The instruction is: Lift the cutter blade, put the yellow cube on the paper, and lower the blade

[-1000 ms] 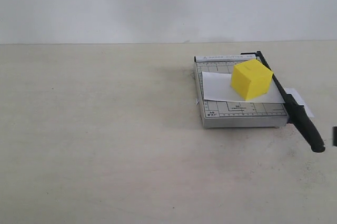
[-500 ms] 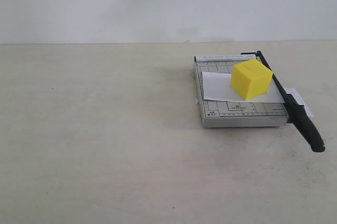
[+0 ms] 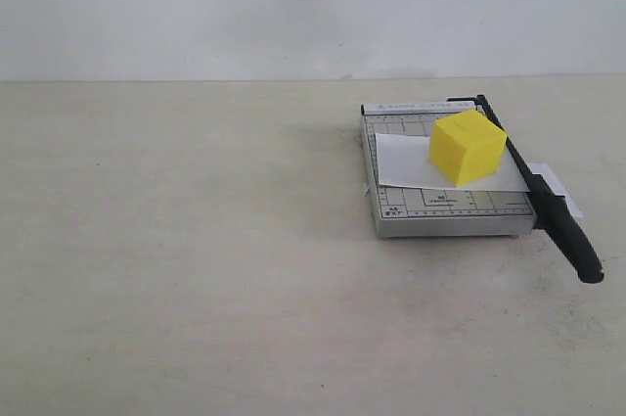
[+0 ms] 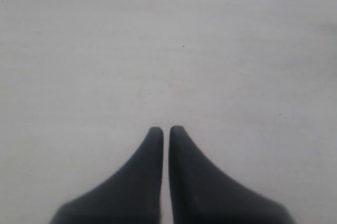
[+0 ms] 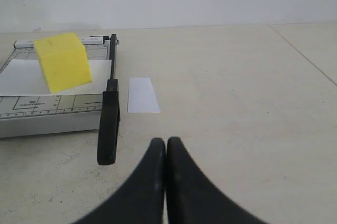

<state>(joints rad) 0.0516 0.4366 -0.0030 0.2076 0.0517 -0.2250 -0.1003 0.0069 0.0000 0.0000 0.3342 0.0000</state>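
Note:
The yellow cube [image 3: 468, 147] [image 5: 62, 61] rests on the white paper [image 3: 406, 163] [image 5: 21, 78], which lies on the grey cutter board [image 3: 445, 212] [image 5: 47, 114]. The cutter blade [image 3: 548, 203] [image 5: 109, 118] lies down along the board's right edge, its thick black handle sticking out past the front. A cut-off strip of paper [image 5: 142, 95] [image 3: 562, 187] lies on the table beyond the blade. My right gripper [image 5: 166, 140] is shut and empty, short of the handle's tip. My left gripper [image 4: 166, 129] is shut and empty over bare table. Neither arm shows in the exterior view.
A pale beige table [image 3: 196, 269] stretches wide to the left of the board and in front of it. A white wall [image 3: 293, 5] stands behind the table. A seam in the tabletop [image 5: 305, 55] runs off to one side in the right wrist view.
A dark bit of the right arm at the exterior view's right edge one second ago has gone out of view. Cube, paper and blade have not moved.

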